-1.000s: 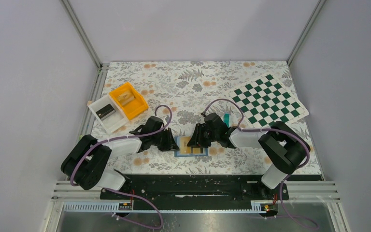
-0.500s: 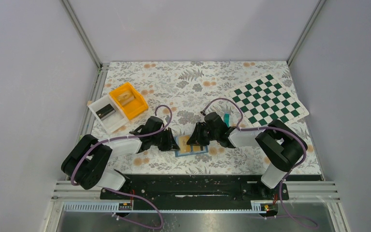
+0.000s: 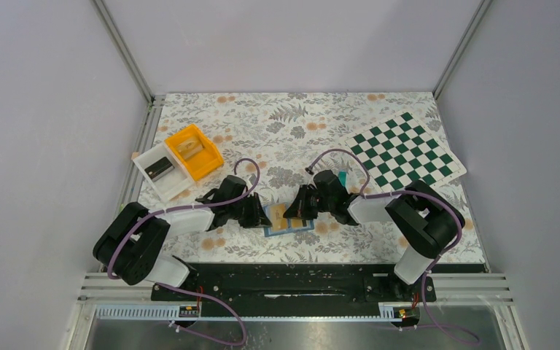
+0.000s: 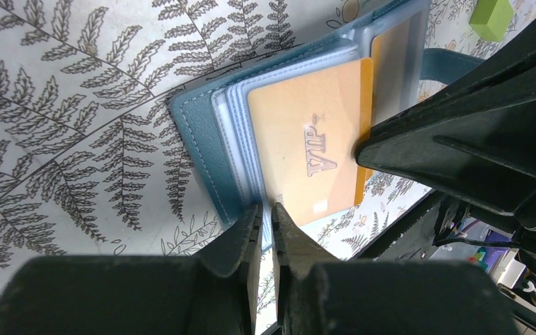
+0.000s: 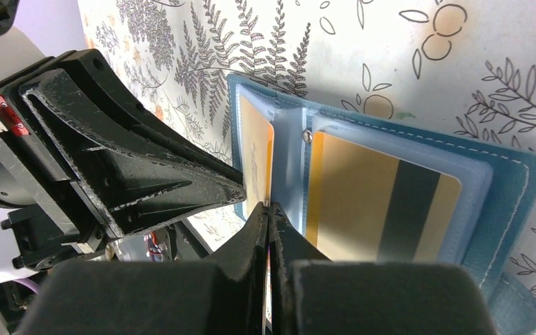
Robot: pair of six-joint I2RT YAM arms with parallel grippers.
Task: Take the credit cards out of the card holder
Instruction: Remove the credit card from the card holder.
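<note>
The blue-teal card holder (image 3: 289,227) (image 4: 194,132) (image 5: 509,174) lies open on the floral cloth between both arms. An orange-tan "VIP" credit card (image 4: 307,150) (image 5: 255,157) sits in its left clear sleeve. A striped tan card (image 5: 377,202) fills the right sleeve. My left gripper (image 3: 262,216) (image 4: 266,209) is shut on the holder's near edge and sleeves. At the centre fold my right gripper (image 3: 297,213) (image 5: 269,208) is shut on the VIP card's edge. A teal card (image 3: 343,177) and a lime-green block (image 4: 492,17) lie on the cloth behind the right gripper.
An orange bin (image 3: 193,151) and a white bin (image 3: 162,171) stand at the left, beyond my left arm. A green-and-white chequered mat (image 3: 406,151) lies at the back right. Metal frame posts and grey walls close in the table.
The right gripper's jaws have closed at the holder's centre fold, on the card's edge. The left gripper has kept its hold and place.
</note>
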